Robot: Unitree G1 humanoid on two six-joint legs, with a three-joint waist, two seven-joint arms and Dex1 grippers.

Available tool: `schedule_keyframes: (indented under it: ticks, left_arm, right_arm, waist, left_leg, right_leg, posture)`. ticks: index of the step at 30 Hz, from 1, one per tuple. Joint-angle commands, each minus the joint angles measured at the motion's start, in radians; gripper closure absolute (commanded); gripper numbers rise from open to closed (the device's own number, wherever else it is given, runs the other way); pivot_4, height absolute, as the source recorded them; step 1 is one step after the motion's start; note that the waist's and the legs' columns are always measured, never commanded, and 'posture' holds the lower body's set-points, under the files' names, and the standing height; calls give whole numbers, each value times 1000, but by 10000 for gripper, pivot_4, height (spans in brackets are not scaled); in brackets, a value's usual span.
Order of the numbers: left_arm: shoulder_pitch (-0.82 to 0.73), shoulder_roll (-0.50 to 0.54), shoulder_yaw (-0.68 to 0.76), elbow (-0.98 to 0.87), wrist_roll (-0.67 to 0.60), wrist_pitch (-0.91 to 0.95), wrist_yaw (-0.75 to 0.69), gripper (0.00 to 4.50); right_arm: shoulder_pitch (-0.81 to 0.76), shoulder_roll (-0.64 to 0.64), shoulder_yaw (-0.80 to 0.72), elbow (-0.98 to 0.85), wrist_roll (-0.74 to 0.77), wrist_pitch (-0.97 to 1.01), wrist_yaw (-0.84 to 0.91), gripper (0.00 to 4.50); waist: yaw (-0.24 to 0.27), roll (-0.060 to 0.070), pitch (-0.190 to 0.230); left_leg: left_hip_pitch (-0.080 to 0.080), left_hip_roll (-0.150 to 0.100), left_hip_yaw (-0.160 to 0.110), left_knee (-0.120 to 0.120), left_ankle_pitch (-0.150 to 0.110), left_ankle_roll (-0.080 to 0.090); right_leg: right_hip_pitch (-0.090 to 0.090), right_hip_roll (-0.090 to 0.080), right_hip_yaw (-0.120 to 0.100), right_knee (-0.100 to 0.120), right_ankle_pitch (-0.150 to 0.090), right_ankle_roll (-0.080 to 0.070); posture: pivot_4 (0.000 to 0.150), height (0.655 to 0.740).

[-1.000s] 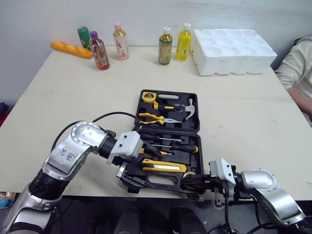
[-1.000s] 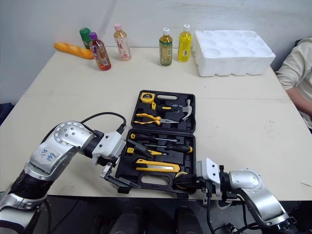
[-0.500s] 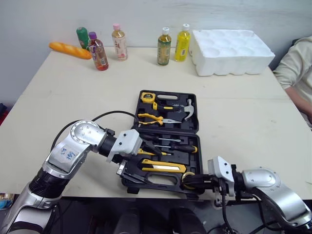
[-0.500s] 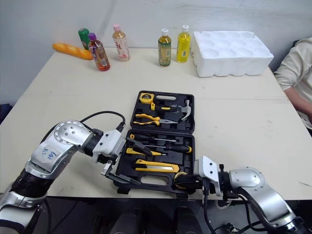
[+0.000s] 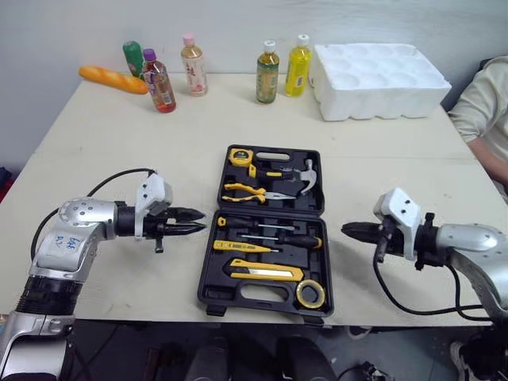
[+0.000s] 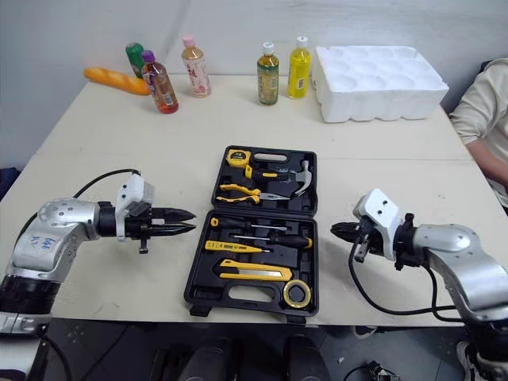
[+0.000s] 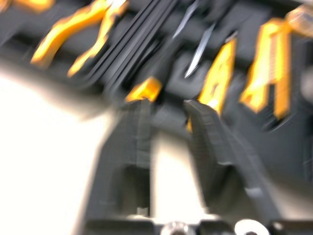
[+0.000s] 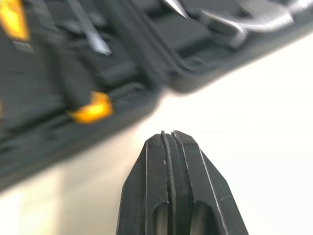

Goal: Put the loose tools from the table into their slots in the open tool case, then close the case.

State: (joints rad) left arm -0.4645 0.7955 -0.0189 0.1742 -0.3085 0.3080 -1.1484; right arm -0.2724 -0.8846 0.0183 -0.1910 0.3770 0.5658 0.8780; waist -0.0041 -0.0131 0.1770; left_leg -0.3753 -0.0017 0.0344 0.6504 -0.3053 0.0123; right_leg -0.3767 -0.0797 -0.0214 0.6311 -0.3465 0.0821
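1 case (image 5: 218, 290) between left tool (image 5: 198, 221) and right tool (image 5: 349, 230)

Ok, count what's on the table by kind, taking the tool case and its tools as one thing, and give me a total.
bottles: 5
bread: 1
foam tray: 1
tool case: 1
total: 8

Black case (image 5: 270, 230) with yellow-handled pliers (image 5: 242, 190), a yellow tape measure (image 5: 241, 156) and a yellow-and-black knife (image 5: 266, 274). Cream table (image 5: 119, 159). At the far side: white foam tray (image 5: 377, 71), orange loaf (image 5: 113, 79), yellow bottle (image 5: 298, 70).
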Motion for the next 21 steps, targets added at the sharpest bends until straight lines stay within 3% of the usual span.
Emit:
schedule_keyframes:
  ticks: [1,10,21]
  left_arm:
    - [-55,-18,-33,115,96,-95,43,44686]
    - [-178,-163,-83,277,173,-150,105,44686]
    - [-202,-277,-127,244,189,-93,100,44686]
  right_arm:
    - [-81,38,72,42,-78,-20,-14,45000]
    - [-196,122,143,134,-152,-51,8,45000]
    - [-240,137,142,162,-184,-58,56,45000]
  waist:
    - [0,0,0]
    - [2,0,0]
    - [1,0,0]
  left_leg:
    - [0,0,0,0,0,0]
    - [-2,0,1,3,0,1]
    - [-2,0,2,5,0,0]
  right_leg:
    - [0,0,0,0,0,0]
    - [-1,0,0,6,0,1]
    - [-2,0,1,9,0,1]
  posture:
    - [1500,7400]
    - [1500,7400]
    - [1500,7400]
